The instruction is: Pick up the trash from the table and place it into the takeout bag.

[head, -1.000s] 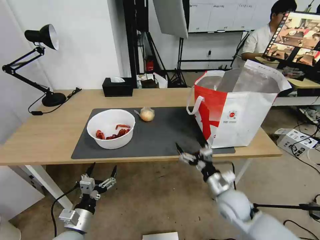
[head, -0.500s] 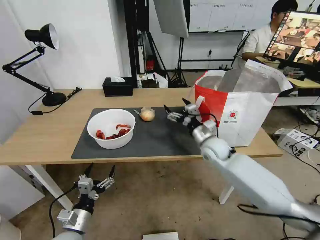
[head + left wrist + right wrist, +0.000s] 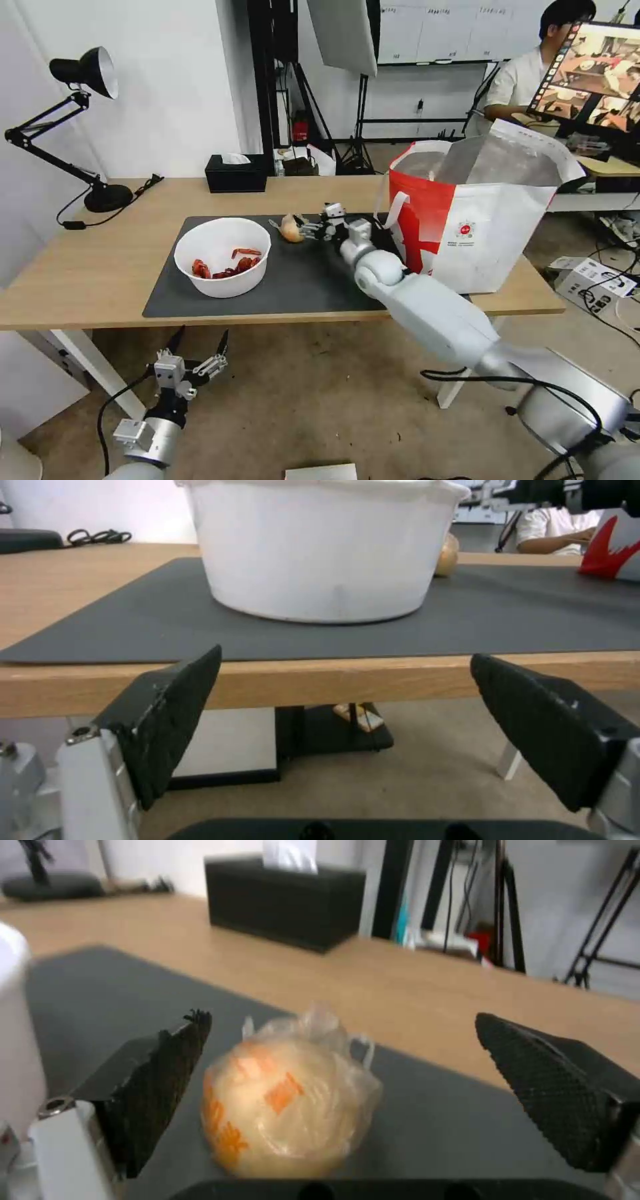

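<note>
The right gripper (image 3: 308, 229) reached across the dark grey mat (image 3: 320, 280), its fingers spread wide on either side of the clear-wrapped orange-yellow lump (image 3: 291, 229) without touching it; the wrist view showed clear gaps between each pad (image 3: 160, 1085) and the lump (image 3: 287, 1100). The white bowl (image 3: 222, 257) of red shell scraps stood on the mat near the lump, on the robot's left of it. The takeout bag (image 3: 480, 220) stood open at the table's right end, just beside the right arm. The left gripper (image 3: 197, 347) hung just in front of the front edge of the table (image 3: 67, 280), fingers apart, level with the bowl (image 3: 320, 550). A black tissue box (image 3: 235, 175) and a desk lamp (image 3: 73, 127) occupied the far side.
</note>
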Motion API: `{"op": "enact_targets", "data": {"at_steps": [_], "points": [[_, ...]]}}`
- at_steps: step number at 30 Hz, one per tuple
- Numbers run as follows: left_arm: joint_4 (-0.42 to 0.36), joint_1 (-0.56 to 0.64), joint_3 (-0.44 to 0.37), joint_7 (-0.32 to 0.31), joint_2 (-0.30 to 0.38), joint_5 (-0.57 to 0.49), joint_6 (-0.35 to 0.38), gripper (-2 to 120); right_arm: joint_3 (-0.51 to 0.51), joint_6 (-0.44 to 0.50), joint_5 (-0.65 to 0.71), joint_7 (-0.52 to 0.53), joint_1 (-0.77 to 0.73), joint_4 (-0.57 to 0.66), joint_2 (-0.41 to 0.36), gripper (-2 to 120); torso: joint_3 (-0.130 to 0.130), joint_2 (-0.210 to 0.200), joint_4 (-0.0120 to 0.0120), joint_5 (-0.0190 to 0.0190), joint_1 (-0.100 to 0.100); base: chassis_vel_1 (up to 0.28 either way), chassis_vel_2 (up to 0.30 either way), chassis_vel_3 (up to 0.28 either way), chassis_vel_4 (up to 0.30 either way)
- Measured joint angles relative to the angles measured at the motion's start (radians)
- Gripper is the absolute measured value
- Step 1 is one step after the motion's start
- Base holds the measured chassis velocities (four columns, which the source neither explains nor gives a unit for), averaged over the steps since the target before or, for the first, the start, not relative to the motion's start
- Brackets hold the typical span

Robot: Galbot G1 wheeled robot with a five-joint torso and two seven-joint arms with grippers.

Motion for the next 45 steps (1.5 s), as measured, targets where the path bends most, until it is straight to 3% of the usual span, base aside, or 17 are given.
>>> {"op": "enact_targets", "data": {"at_steps": [2,6,21,34,37,45], "points": [[0.005,0.0,-0.005,0.011,0.001,0.001,-0.006,100,-0.004,-0.098,-0.002,0.023,0.012,-0.002,0.014,100,0.0,0.0,-0.0001,0.0002,0.0,0.0,0.0,0.0,0.0],[0.009,0.001,-0.005,0.017,0.002,0.003,-0.009,100,-0.007,-0.163,0.014,0.02,0.024,-0.01,0.028,100,0.0,0.0,-0.0003,0.0001,0.0,0.0,0.0,0.0,0.0],[0.011,-0.01,-0.005,0.018,0.011,-0.009,-0.01,100,-0.008,-0.199,0.028,-0.025,0.062,-0.127,0.108,100,0.0,0.0,-0.0002,0.0002,0.0,0.0,0.0,0.0,0.0],[0.013,-0.008,-0.009,0.017,0.007,-0.014,-0.012,100,-0.008,-0.211,-0.024,-0.002,0.065,-0.182,0.154,100,0.0,0.0,-0.0002,0.0001,0.0,0.0,0.0,0.0,0.0],[0.013,-0.008,-0.009,0.017,0.006,-0.014,-0.012,100,-0.008,-0.212,-0.024,0.006,0.062,-0.183,0.155,94,0.0,0.0,-0.0002,0.0002,0.0,0.0,0.0,0.0,0.0],[0.012,-0.006,-0.011,0.017,0.007,-0.016,-0.013,100,-0.003,-0.213,-0.022,0.028,0.05,-0.18,0.149,61,0.0,0.0,-0.0002,0.0003,0.0,0.0,0.0,0.0,0.0]]}}
